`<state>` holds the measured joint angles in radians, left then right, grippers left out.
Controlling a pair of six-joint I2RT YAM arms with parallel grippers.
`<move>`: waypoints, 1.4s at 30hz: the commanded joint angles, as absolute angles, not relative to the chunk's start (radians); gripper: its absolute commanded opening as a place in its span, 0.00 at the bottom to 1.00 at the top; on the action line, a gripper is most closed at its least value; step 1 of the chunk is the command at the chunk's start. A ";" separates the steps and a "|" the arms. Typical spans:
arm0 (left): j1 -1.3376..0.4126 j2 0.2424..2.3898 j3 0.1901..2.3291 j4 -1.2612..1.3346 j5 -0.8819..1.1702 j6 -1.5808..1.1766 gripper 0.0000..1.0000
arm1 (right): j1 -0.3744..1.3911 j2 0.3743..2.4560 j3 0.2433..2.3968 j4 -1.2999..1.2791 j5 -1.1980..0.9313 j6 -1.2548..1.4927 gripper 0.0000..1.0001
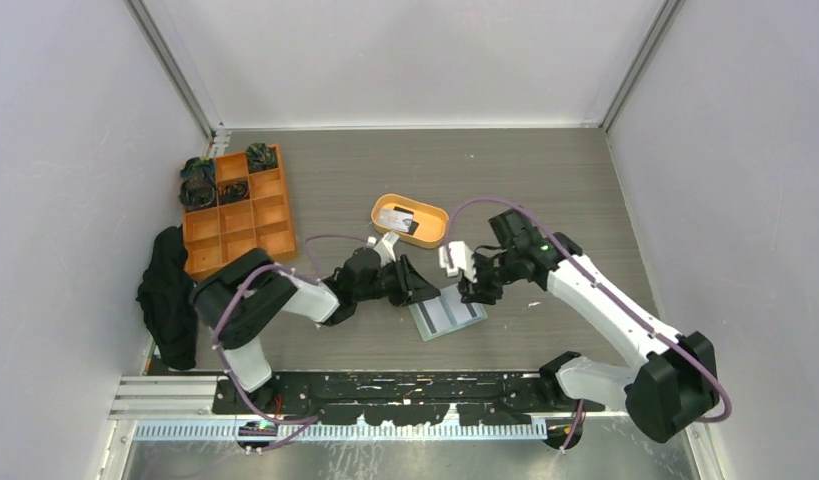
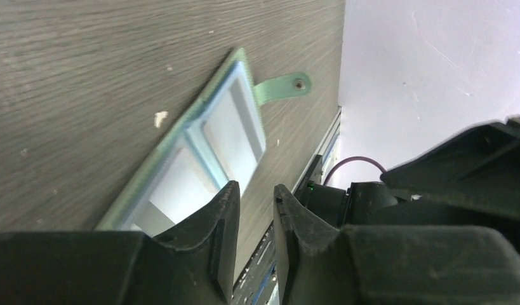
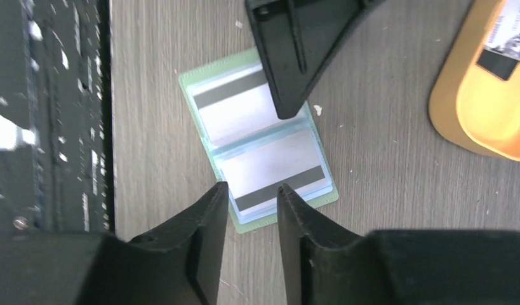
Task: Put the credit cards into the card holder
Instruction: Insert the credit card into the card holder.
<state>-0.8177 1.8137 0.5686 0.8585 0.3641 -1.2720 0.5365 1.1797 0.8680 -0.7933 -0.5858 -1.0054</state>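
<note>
There is one card holder [image 1: 447,315] and it lies open and flat on the table [image 1: 545,180], near the front, between the two grippers. It has two see-through pockets. Each pocket has one white card with a dark stripe in it, so that makes two cards inside: one in the top pocket [image 3: 235,111] and one in the bottom pocket [image 3: 276,171]. Its one little green tab [image 2: 284,86] sticks out at the side and lies on the table. The left gripper [image 2: 256,190] has its two fingers a little way apart, and there is nothing between them. Seen from the right wrist, its tip is over the top pocket, but I cannot tell if it touches. The right gripper [image 3: 252,189] also has its two fingers a little way apart, with nothing in them. It is just over the bottom edge of the holder. One orange tray [image 1: 383,207] sits behind the holder, close to it but not touching. I can see two more cards in the tray, one white [image 1: 395,215] and one black [image 1: 407,226], lying close together. One orange box with many small square parts [image 1: 275,240] sits far off at the back left. A few dark things are in its far squares, too small to count well. One black cloth [image 1: 168,295] lies by the left wall.
</note>
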 commanded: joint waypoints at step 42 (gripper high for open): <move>-0.817 1.268 0.131 1.056 0.221 -1.001 0.67 | 0.267 1.705 1.043 -0.792 -0.691 -0.247 0.46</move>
